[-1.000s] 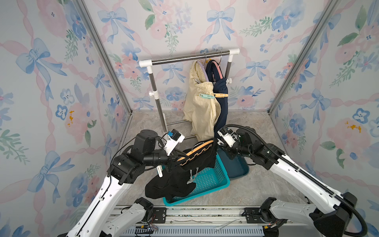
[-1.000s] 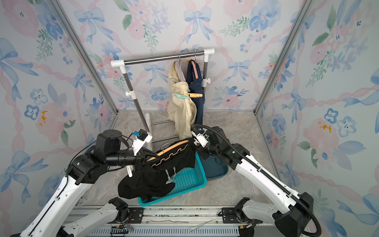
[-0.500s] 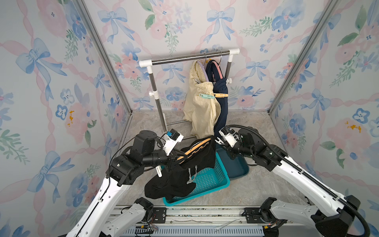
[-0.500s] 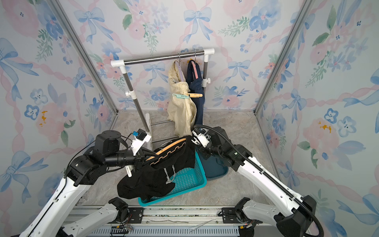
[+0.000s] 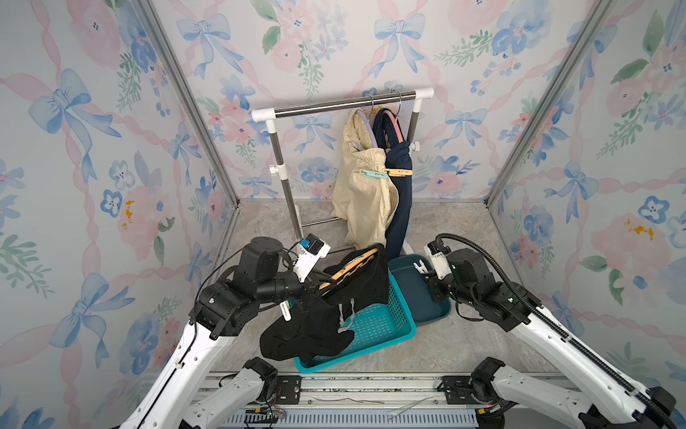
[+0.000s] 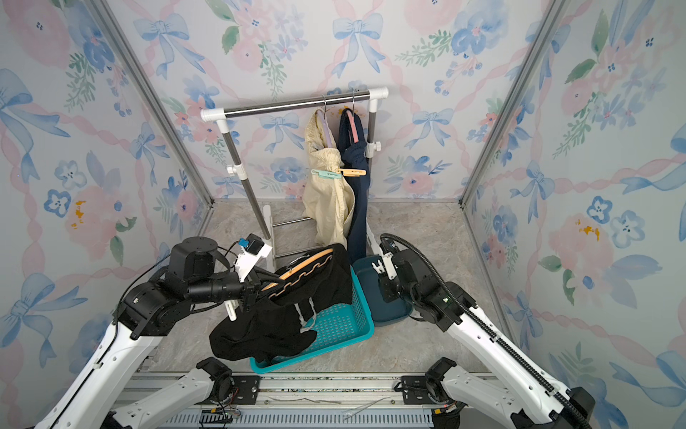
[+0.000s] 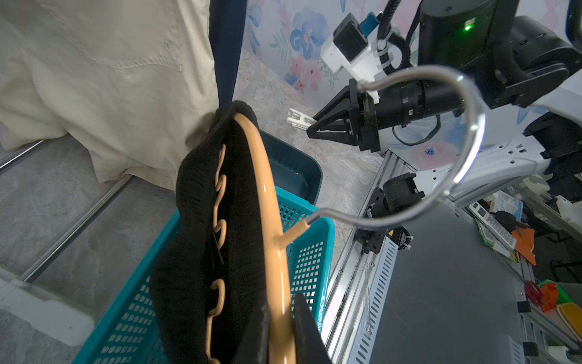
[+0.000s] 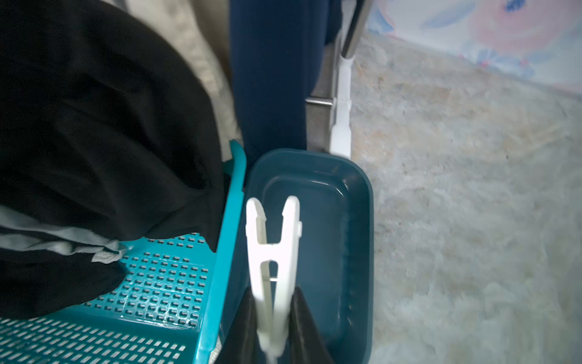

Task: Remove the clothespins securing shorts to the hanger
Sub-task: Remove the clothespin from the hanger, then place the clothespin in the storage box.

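Black shorts [image 5: 334,297] hang from an orange hanger [image 7: 267,201], which my left gripper [image 7: 281,327] is shut on, over the teal basket. A white clothespin [image 5: 285,311] shows at the shorts' left end, below that gripper. My right gripper [image 8: 273,315] is shut on another white clothespin [image 8: 272,249] with its prongs spread, held over the dark blue bin [image 8: 359,220] and apart from the shorts. On the rack, cream shorts [image 5: 365,200] carry a mint clothespin [image 5: 371,173] and navy shorts [image 5: 401,208] carry an orange clothespin [image 5: 399,171].
The teal mesh basket [image 5: 375,327] stands in the middle of the floor, touching the dark blue bin [image 5: 427,315] on its right. The metal clothes rack [image 5: 334,106] stands at the back wall. Floral walls close in on three sides.
My right gripper has pulled away from the right end of the hanger, moving right and nearer with the white clothespin, and now hangs over the dark bin. The left arm has held still.
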